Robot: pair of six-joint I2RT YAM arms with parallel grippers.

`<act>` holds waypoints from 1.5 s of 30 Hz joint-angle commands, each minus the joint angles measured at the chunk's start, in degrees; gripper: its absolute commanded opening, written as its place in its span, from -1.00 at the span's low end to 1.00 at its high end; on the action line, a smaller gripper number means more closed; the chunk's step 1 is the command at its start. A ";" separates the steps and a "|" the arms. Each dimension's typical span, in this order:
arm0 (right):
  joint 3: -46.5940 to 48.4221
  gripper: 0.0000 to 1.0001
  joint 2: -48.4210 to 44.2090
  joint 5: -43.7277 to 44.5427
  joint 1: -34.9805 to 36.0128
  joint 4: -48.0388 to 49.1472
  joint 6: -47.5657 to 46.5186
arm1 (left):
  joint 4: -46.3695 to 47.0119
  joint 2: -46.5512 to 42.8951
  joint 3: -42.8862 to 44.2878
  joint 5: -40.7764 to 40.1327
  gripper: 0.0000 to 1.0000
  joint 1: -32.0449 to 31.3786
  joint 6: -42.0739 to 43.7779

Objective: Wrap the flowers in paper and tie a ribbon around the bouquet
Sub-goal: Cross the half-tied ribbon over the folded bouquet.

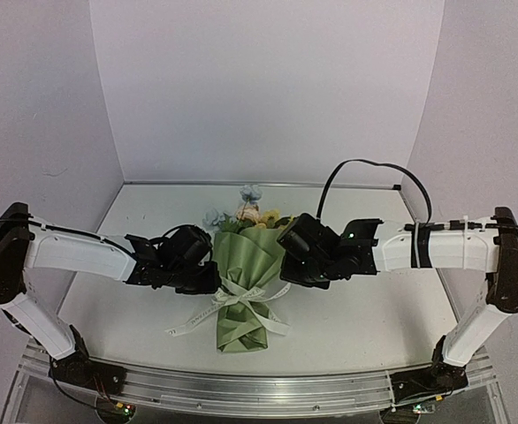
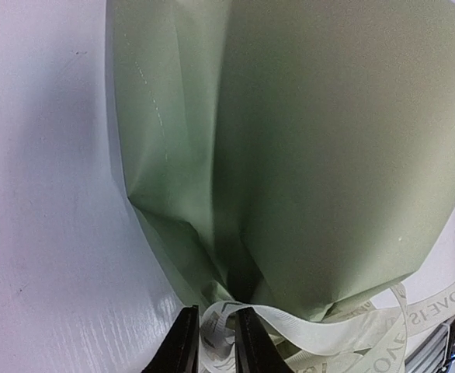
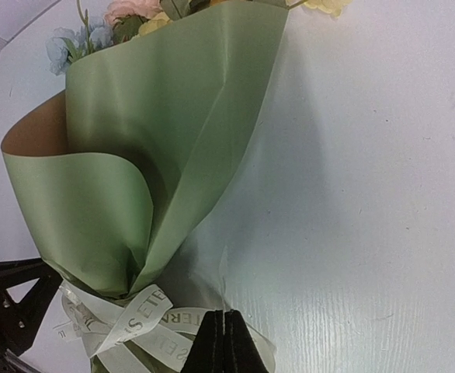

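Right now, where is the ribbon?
In the middle of the top view, the ribbon is tied around the narrow waist of the bouquet; a loop of it sits between the left fingers.

The white table (image 1: 374,327) carries the bouquet (image 1: 246,265), its ribbon (image 1: 231,300) tails trailing on it

White shells cover the long links of the left arm (image 1: 73,254) and right arm (image 1: 460,250), between bulky black joints. A black tape band (image 1: 423,247) and a white cable tie (image 1: 458,223) ring the right arm; a black cable (image 1: 365,163) arches above it. The left gripper (image 2: 216,317) and right gripper (image 3: 224,317) have matte black jaws. Tiny green and red lights (image 1: 122,408) glow by the black bases (image 1: 80,369).
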 commanded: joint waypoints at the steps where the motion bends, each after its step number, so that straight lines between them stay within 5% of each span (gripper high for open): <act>1: 1.45 -1.00 0.97 1.49 0.16 -1.27 -0.50 | 0.65 -0.53 -0.49 1.76 -0.59 0.25 0.08; 24: 1.16 -1.00 1.85 1.34 0.20 -1.29 0.12 | -4.20 2.97 3.27 5.77 -0.40 0.16 3.84; 45: -3.00 -1.00 -0.06 1.81 0.54 -1.71 0.96 | -4.02 0.20 4.88 -4.52 -0.87 0.55 2.11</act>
